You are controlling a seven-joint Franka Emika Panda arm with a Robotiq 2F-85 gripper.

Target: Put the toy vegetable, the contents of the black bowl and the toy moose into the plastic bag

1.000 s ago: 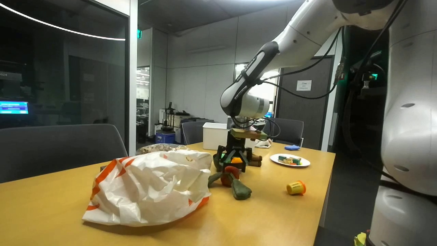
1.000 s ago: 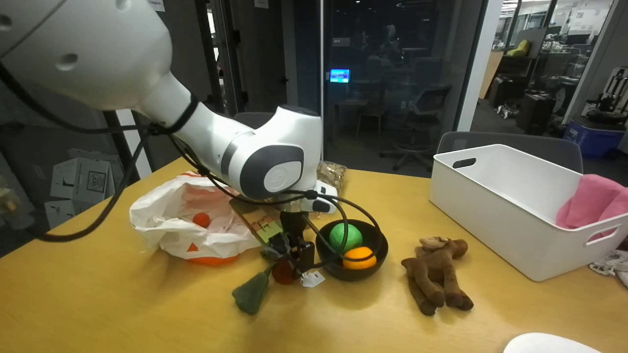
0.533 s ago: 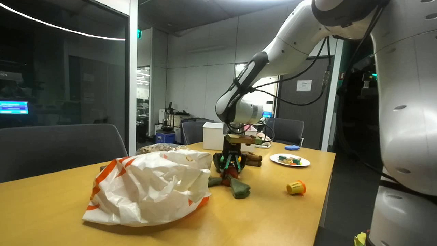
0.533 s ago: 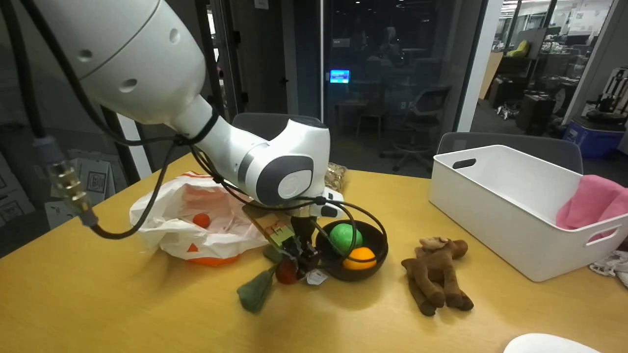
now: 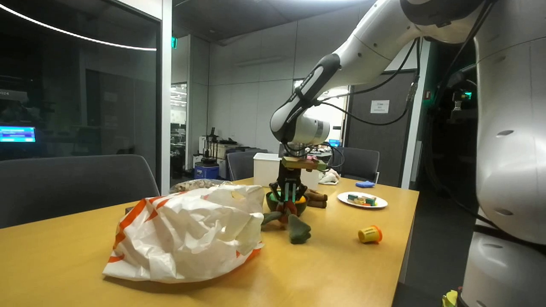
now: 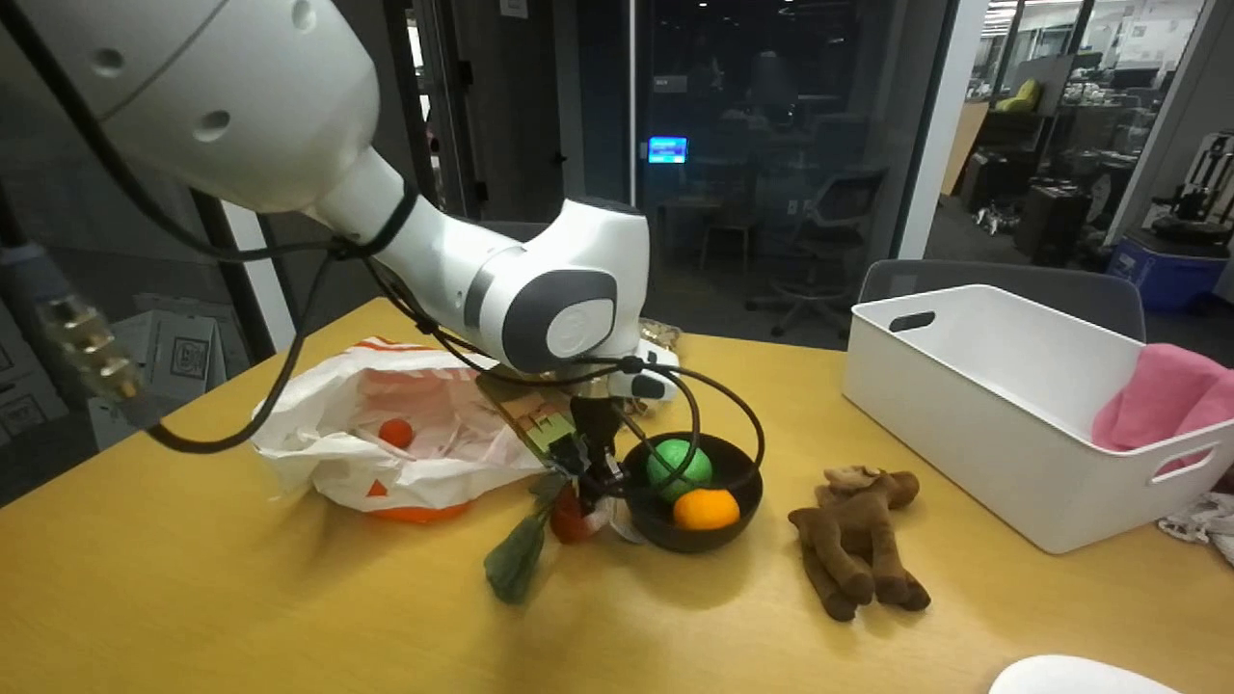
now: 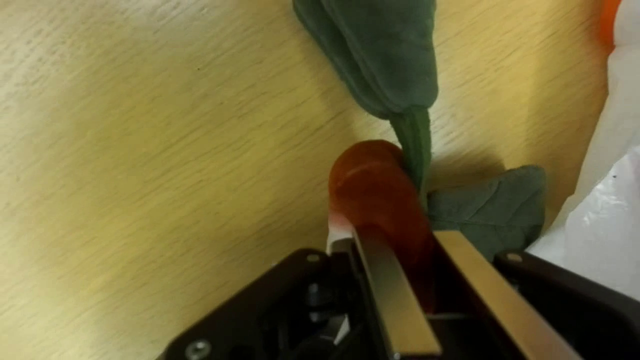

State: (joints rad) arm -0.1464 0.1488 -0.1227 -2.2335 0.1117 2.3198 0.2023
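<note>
The toy vegetable (image 7: 370, 185) has a red, pale-tipped body and dark green cloth leaves. In the wrist view my gripper (image 7: 400, 237) is shut on its red body, one finger on each side. The gripper stands beside the black bowl (image 6: 689, 542), partly over its near rim in an exterior view. In that bowl lie a green ball (image 6: 680, 465) and an orange fruit (image 6: 707, 509). The brown toy moose (image 6: 853, 540) lies on the table past the bowl. The white plastic bag (image 5: 183, 238) lies with its mouth spread, a red ball (image 6: 395, 433) inside.
A white bin (image 6: 945, 424) with a pink cloth (image 6: 1171, 395) stands behind the moose. A white plate (image 5: 343, 197) with small blocks and a yellow cup (image 5: 370, 234) are near the table's edge. A clear bag (image 6: 659, 333) lies behind the arm.
My gripper went down over the toy vegetable, its fingers came together on the red body, and it has since risen slightly. The vegetable has shifted a little toward the bowl with it.
</note>
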